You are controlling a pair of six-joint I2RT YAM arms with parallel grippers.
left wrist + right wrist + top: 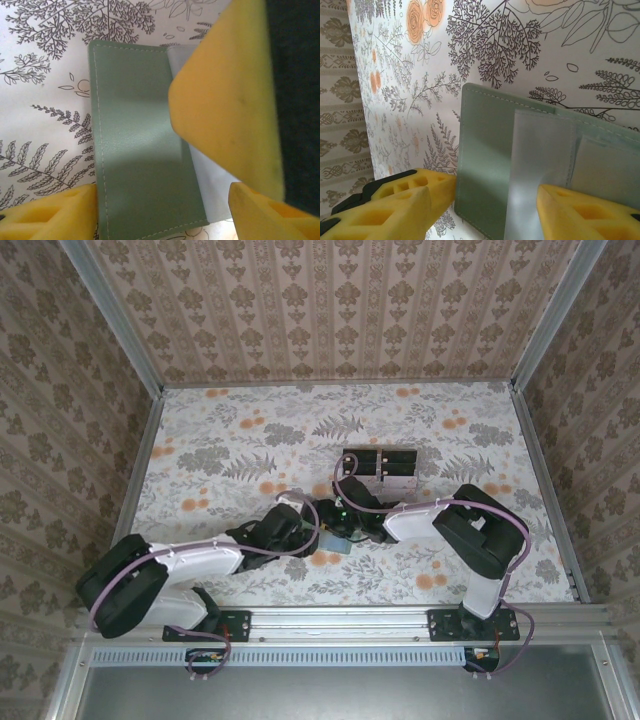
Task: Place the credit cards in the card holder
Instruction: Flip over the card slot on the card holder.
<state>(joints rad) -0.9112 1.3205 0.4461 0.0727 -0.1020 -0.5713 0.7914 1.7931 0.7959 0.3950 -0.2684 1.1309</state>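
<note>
Card holder (140,150), sage green, lay flat on the floral counter (40,125) between the two arms, near the clear stand (380,465). I found the left pincer (162,200) part open over it, a pad on either side. The right pincer (495,192) straddled the same card holder, one finger (225,100) over its pale inner face. Whether it gripped I could not tell.

Sage-green card holder (140,150); yellow fingers (55,212)
</note>
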